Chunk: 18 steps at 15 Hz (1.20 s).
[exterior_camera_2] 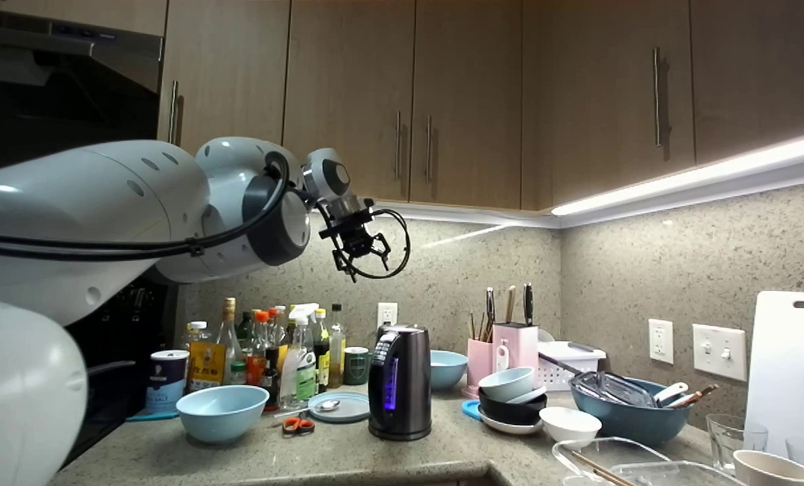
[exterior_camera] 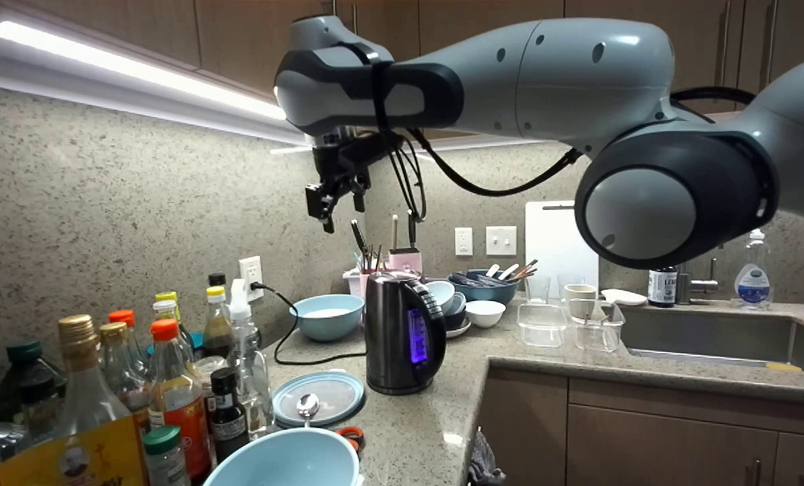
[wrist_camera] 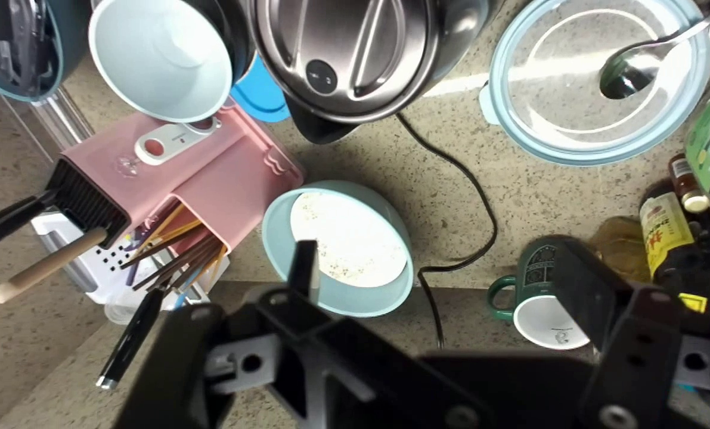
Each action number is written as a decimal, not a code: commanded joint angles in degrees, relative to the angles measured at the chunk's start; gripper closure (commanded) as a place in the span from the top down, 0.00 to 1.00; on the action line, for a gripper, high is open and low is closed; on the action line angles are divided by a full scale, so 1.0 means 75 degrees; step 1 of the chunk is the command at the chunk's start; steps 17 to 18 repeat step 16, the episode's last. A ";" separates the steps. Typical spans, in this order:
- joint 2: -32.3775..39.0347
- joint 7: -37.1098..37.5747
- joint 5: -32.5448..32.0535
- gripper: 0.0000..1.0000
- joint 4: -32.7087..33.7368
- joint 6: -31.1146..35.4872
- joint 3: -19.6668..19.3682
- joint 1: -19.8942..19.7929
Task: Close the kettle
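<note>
While the fingers point(wrist_camera: 590, 289) hang wide and empty, the upright kettle point(exterior_camera_2: 408, 388) stands on the table point(exterior_camera_2: 293, 462) well below, toward the wrist view's top edge; reaching its lid point(wrist_camera: 344, 47) likely means moving across, then down.

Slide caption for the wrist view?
Open gripper; kettle cropped at frame top, lid apparently shut; light blue bowl near centre.

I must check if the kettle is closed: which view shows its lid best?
The wrist view: the lid appears large, from above, though cropped. Both exterior views show it nearly edge-on, atop the kettle.
</note>
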 commanded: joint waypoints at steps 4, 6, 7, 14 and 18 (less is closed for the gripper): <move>-0.1029 -0.0034 -0.0491 1.00 0.0196 -0.0776 0.0531 -0.0182; -0.1330 -0.0055 -0.0405 1.00 0.0205 -0.0839 0.0714 -0.0226; -0.1476 -0.0078 -0.0375 1.00 0.0206 -0.0855 0.0803 -0.0245; -0.1888 0.0091 -0.0478 1.00 0.0136 -0.0645 0.1052 -0.0309; -0.1881 0.0094 -0.0477 1.00 0.0124 -0.0645 0.1058 -0.0316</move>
